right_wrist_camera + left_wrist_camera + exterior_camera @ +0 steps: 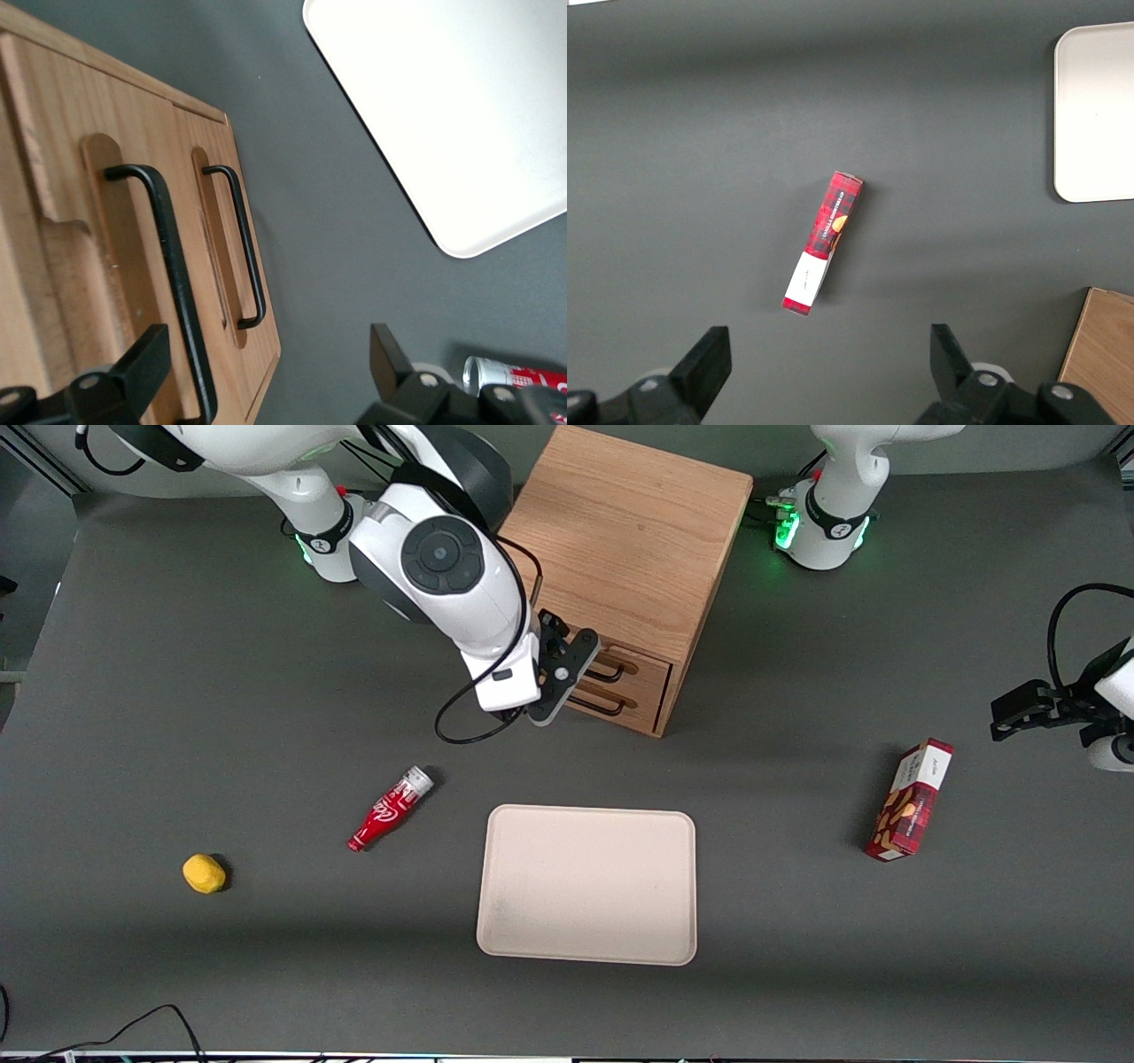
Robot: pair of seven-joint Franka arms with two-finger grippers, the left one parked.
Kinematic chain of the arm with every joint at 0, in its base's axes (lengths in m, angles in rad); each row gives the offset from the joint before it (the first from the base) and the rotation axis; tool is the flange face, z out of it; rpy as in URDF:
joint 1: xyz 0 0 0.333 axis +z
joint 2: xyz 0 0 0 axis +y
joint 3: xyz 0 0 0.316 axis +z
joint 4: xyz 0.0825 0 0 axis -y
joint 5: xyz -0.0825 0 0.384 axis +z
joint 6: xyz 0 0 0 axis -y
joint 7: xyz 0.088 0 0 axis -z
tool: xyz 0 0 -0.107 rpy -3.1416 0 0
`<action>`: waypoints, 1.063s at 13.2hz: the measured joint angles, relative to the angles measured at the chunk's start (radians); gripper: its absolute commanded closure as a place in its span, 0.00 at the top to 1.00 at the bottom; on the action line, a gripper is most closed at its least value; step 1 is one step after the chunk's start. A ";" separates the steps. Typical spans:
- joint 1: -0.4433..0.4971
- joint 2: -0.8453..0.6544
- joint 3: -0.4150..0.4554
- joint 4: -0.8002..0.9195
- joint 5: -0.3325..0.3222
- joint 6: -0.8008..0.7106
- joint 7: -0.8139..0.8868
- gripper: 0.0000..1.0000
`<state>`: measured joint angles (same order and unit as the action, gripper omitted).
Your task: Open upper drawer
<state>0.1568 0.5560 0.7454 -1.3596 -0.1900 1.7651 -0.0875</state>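
Note:
The wooden cabinet [629,540] stands at the back middle of the table, its two drawer fronts facing the front camera. The upper drawer [640,662] looks shut, and its black bar handle [611,670] runs across its front; in the right wrist view the handle [173,266] shows close up. Just beneath it is the lower drawer [636,698] with its own handle [246,257]. My right gripper [571,677] is directly in front of the drawers and open. In the wrist view the gripper [266,372] has the upper handle's bar between its fingers, close to one finger [133,372].
A beige tray [585,886] lies nearer the front camera than the cabinet. A red bottle [390,810] lies on its side beside the tray, and a yellow object [204,872] sits toward the working arm's end. A red box [912,802] stands toward the parked arm's end.

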 measured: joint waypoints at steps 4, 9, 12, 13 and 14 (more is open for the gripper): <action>0.025 0.037 0.003 -0.035 -0.021 0.054 0.000 1.00; 0.025 0.040 0.004 -0.047 -0.034 0.081 -0.033 1.00; 0.025 0.043 0.001 -0.081 -0.044 0.161 -0.082 1.00; 0.025 0.047 -0.004 -0.088 -0.059 0.184 -0.096 1.00; 0.024 0.053 -0.014 -0.094 -0.076 0.199 -0.109 1.00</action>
<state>0.1805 0.6088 0.7312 -1.4533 -0.2658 1.9642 -0.1961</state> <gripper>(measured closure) 0.000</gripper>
